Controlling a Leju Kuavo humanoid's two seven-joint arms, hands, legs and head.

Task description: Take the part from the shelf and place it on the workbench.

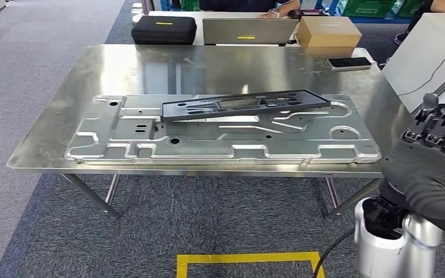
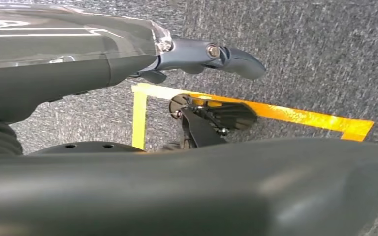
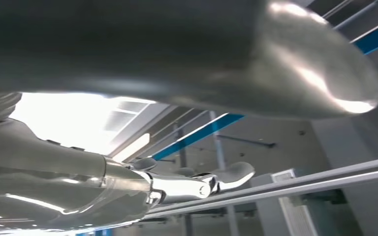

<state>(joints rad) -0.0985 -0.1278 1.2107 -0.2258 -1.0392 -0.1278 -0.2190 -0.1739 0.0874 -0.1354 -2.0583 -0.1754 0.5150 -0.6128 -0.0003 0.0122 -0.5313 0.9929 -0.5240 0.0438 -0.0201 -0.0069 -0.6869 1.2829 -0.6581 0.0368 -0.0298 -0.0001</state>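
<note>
The long flat black plastic part [image 1: 244,105] lies on the big silver pressed-metal panel [image 1: 121,145] on the shiny steel workbench [image 1: 52,110]. At four o'clock, the right hand [image 1: 434,145] is raised, fingers apart, holding nothing. A swing could knock the part crooked. The left hand [image 2: 197,54] hangs over the floor; I cannot tell its grip.

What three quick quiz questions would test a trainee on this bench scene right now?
1. True or false: the black part lies on the silver panel.
2. The phone sits near which corner of the bench? A) near left B) far right C) far left
3. Fill in: in the head view the right hand, raised beside the bench, holds ____.

Key: 1 true; 2 B; 3 nothing
</note>
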